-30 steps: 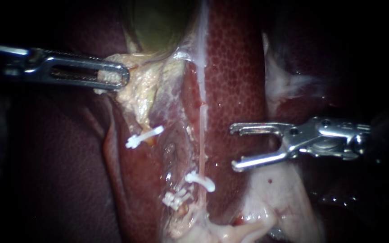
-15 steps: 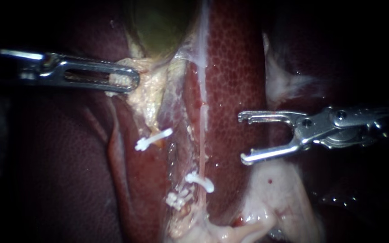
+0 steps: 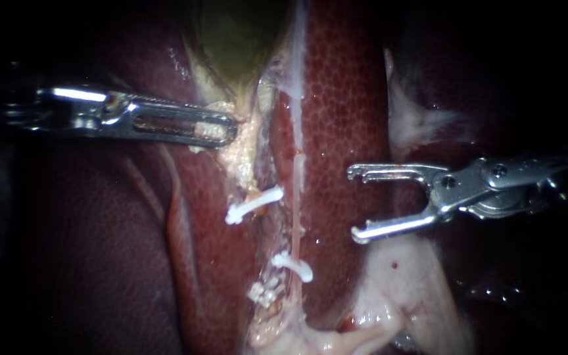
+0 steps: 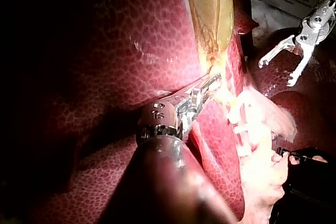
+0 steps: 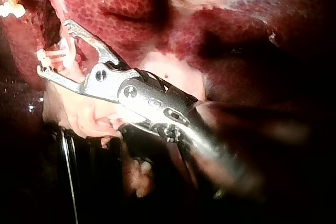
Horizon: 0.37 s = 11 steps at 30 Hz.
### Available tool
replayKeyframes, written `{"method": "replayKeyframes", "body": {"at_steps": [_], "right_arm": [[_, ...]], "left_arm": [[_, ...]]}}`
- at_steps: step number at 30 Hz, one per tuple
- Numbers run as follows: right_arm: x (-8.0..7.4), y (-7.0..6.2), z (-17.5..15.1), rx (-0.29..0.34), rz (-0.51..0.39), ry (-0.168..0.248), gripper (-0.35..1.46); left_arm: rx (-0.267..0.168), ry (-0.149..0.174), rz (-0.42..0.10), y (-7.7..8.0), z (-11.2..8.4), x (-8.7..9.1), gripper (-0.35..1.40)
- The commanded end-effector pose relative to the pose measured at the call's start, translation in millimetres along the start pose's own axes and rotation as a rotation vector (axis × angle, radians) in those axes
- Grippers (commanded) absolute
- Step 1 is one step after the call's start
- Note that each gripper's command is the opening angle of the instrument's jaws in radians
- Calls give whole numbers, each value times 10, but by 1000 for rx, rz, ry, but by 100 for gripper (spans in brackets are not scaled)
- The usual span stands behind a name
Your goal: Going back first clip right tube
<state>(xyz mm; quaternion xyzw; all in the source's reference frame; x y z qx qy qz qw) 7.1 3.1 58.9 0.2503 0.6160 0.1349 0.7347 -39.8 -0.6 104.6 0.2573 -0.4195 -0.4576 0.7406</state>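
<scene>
From where I stand, the left instrument [image 3: 215,131] is reaching in across the dark liver [image 3: 343,98], and its long slotted jaws are pinching the pale tissue [image 3: 244,154] just under the narrow end of the greenish gallbladder [image 3: 231,39]. The right instrument [image 3: 355,202] is hovering over the liver with its jaws spread wide and nothing between them, away from the tubes. The right tube [image 3: 295,217], a thin pink strand, is running straight down beside the pale tissue, and a white clip [image 3: 292,265] is sitting across its lower part, below and to the left of the open jaws. An upper white clip [image 3: 254,204] is lying across the strand to its left, with a cluster of small clips [image 3: 264,291] lower down.
</scene>
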Motion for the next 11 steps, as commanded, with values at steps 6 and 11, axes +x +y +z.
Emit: {"method": "replayKeyframes", "body": {"at_steps": [6, 11], "right_arm": [[1, -1, 0, 0, 0, 0, 60], [2, -2, 0, 1, 0, 0, 60]], "left_arm": [[0, 3, 0, -1, 4, 0, -35], [0, 3, 0, -1, 4, 0, -35]]}}
